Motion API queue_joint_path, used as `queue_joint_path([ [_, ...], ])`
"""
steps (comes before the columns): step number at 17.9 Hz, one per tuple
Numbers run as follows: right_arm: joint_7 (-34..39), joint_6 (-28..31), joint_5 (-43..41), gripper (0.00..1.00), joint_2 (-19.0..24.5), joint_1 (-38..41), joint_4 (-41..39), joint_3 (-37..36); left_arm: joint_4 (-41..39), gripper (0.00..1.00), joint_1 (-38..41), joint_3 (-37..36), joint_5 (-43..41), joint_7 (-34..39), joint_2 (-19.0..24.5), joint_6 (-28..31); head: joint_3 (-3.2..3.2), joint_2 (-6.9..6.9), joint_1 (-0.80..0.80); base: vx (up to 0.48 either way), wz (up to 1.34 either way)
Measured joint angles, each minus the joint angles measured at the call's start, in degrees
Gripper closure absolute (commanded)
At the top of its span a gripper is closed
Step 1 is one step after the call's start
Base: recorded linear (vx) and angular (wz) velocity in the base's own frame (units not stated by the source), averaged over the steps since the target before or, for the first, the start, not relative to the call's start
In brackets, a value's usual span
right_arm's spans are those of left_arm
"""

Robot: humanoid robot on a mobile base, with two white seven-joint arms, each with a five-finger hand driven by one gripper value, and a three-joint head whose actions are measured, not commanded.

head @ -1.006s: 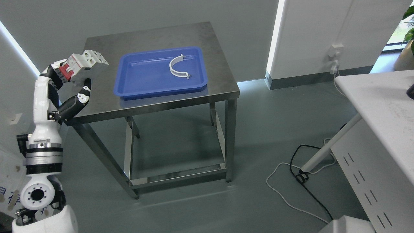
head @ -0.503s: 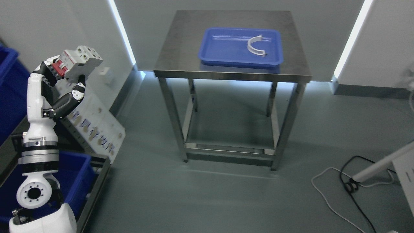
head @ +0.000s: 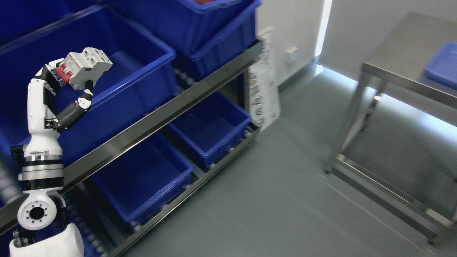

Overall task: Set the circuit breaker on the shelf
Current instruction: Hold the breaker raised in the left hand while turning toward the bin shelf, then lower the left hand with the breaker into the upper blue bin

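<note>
While the steel table (head: 400, 67) filled the middle of the view half a second ago, the camera has since swung left, and that table now sits at the right edge with only a corner of its blue tray (head: 444, 64) showing. A shelf rack (head: 171, 114) of blue bins (head: 117, 82) now fills the left and centre. The left hand (head: 68, 82) keeps the same raised pose, fingers clasped around the circuit breaker (head: 84, 67), held in the air in front of the large upper bin, above the rack's rail. The breaker is a pale grey block, tilted, with red switch levers on the side facing the wrist and screw holes along its top.
</note>
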Motion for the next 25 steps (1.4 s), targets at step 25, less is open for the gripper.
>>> queue_joint_path([
  [25,-0.01,-0.01,0.00,0.00,0.00,0.00,0.00,0.00,18.46,0.89,-19.27,-8.63,-4.52,-5.42,9.65,9.03,0.00,-0.03,0.00,0.078,0.46],
])
